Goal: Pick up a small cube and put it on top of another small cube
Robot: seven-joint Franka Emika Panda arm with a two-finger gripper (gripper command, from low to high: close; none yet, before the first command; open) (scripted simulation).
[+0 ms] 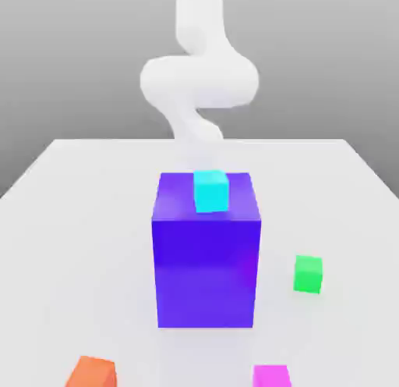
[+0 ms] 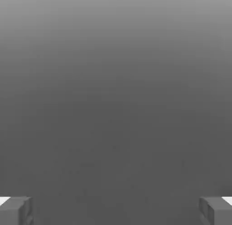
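Four small cubes are visible on the white table (image 1: 70, 182), and one big blue block (image 1: 206, 257) stands in the middle of them; I use this block as the landmark. A cyan cube (image 1: 210, 190) rests on the top face of the blue block, near its front edge and about in the middle of its width. A green cube (image 1: 308, 274) sits on the table beside the block, on the exterior view's right, apart from it. An orange cube (image 1: 92, 373) lies in front of the block toward the exterior view's left, and a magenta cube (image 1: 271, 375) lies in front of it toward the exterior view's right. Both are well apart from the block and cut by the edge of the picture.

No small cube stands on another small cube, so in my judgement the task is not done; it looks to be at the very start. The white arm (image 1: 199, 81) rises behind the block and touches nothing.

In the hand view the gripper (image 2: 116, 211) has its two fingertips (image 2: 16, 210) far from each other at the two sides, with nothing between them, so the jaws are spread and released. This camera sees only a plain grey background, no cube.

What is left is almost everything: choose a cube, come down over it, close on it, lift it, and set it on a second small cube. From these pictures I cannot tell which cube is meant to be picked.
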